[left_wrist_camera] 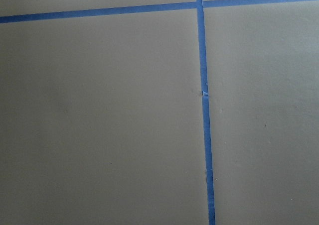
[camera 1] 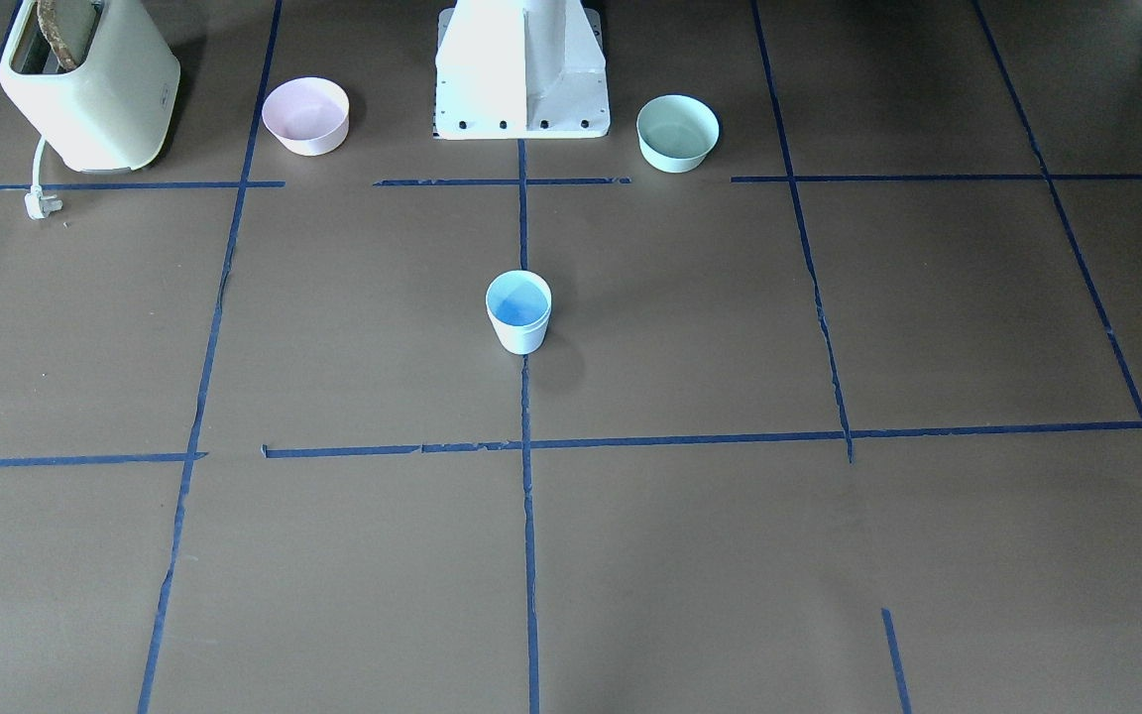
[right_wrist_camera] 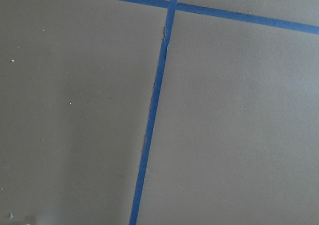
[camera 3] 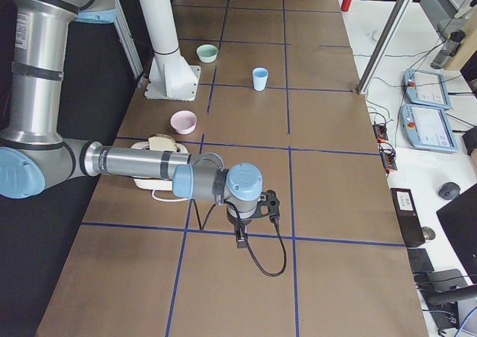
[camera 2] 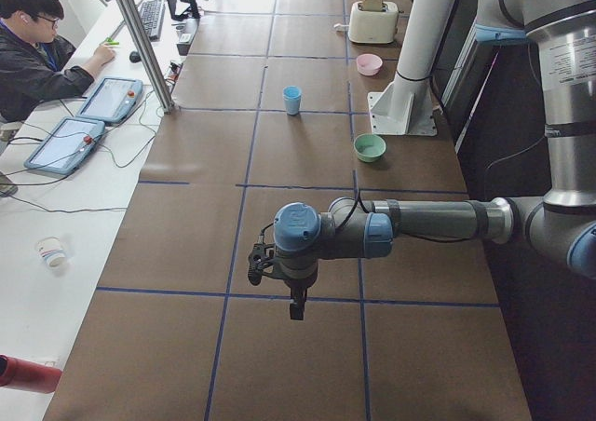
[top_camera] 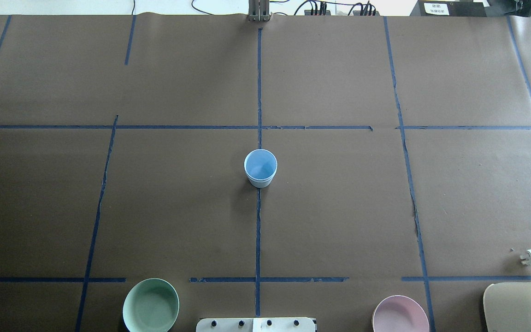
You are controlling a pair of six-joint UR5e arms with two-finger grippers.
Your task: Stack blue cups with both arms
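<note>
One pale-blue cup point(camera 1: 518, 312) stands upright on the centre tape line in the middle of the table. It also shows in the overhead view point(top_camera: 260, 168) and far off in both side views point(camera 2: 292, 100) point(camera 3: 259, 78). I see only one cup shape and cannot tell whether a second is nested inside it. The left gripper point(camera 2: 296, 305) hangs over the table's left end, far from the cup. The right gripper point(camera 3: 242, 238) hangs over the right end. Both show only in side views, so I cannot tell whether they are open or shut. Both wrist views show only brown paper and blue tape.
A pink bowl point(camera 1: 305, 115) and a mint-green bowl point(camera 1: 677, 132) flank the white pedestal point(camera 1: 521, 69). A cream toaster point(camera 1: 90, 84) holding toast stands near the pink bowl, its plug point(camera 1: 39, 203) on the table. An operator point(camera 2: 37, 53) sits at a side desk.
</note>
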